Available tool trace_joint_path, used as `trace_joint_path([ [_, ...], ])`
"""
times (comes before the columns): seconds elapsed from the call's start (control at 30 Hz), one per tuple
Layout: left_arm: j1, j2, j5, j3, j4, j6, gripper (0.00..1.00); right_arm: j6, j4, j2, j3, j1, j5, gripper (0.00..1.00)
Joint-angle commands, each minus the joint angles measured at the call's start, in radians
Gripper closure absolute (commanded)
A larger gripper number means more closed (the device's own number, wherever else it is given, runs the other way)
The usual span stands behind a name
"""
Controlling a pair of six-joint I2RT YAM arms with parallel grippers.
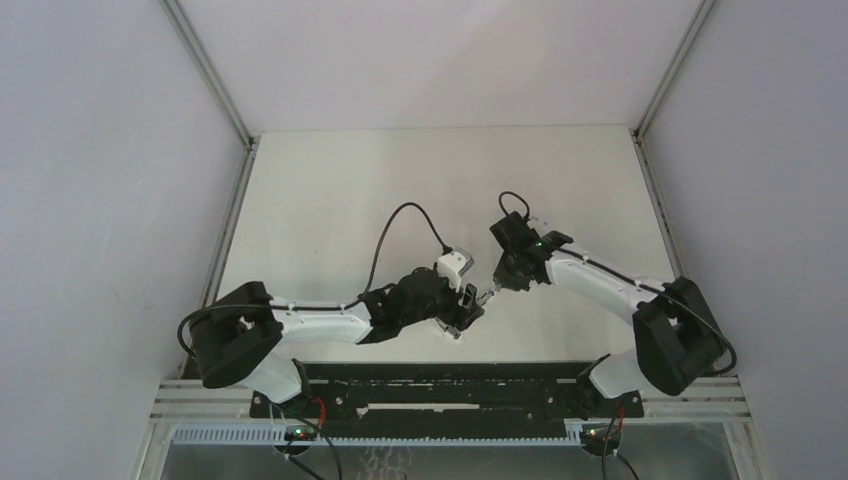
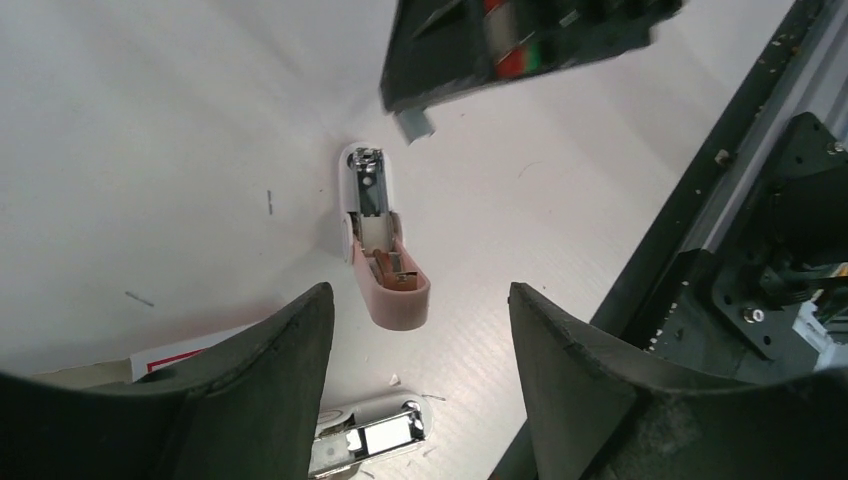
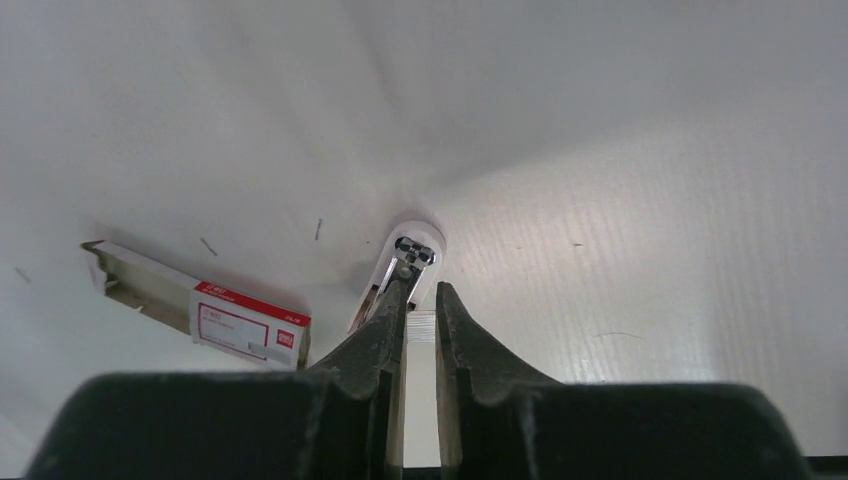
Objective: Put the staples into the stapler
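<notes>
**Op 2:** Two grippers. What's each doing, L to R?

**Op 1:** L gripper (image 2: 420,292) is spread wide, nothing btwn its fingers. I see the stapler (image 2: 372,200) on the table (image 3: 650,250) just ahead of it, hinged open, pink top arm and white base splayed. R gripper (image 3: 425,285) is pinched nearly together on a staple strip (image 3: 421,325), hovering over the stapler's chrome front end. I can't tell if the strip touches the channel.

**Op 2:** Any writing?

**Op 1:** Staple box (image 3: 245,330) lies left of the stapler on my R wrist cam, w/ a red-and-white label. Print's too small to read. A few loose staples (image 3: 208,246) lie btwn box and stapler.

**Op 2:** Surface, room?

**Op 1:** White ribbed tabletop, plain pale walls (image 1: 90,150) w/ metal corner posts (image 1: 205,70), black rail (image 1: 450,385) along the near edge.
</notes>
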Motion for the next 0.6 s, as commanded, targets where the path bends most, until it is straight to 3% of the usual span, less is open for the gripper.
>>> trace_joint_path([
  [0.0, -0.002, 0.022, -0.054, 0.076, -0.089, 0.075, 0.31, -0.057, -0.040, -0.127, 0.004, -0.038, 0.069, 0.92],
  [0.23, -0.004, 0.060, -0.086, 0.153, -0.213, 0.181, 0.32, -0.095, -0.039, -0.242, -0.040, -0.107, 0.068, 0.92],
  [0.57, -0.003, 0.074, -0.264, 0.205, -0.326, 0.304, 0.35, -0.139, -0.022, -0.259, -0.065, -0.133, 0.041, 0.92],
])
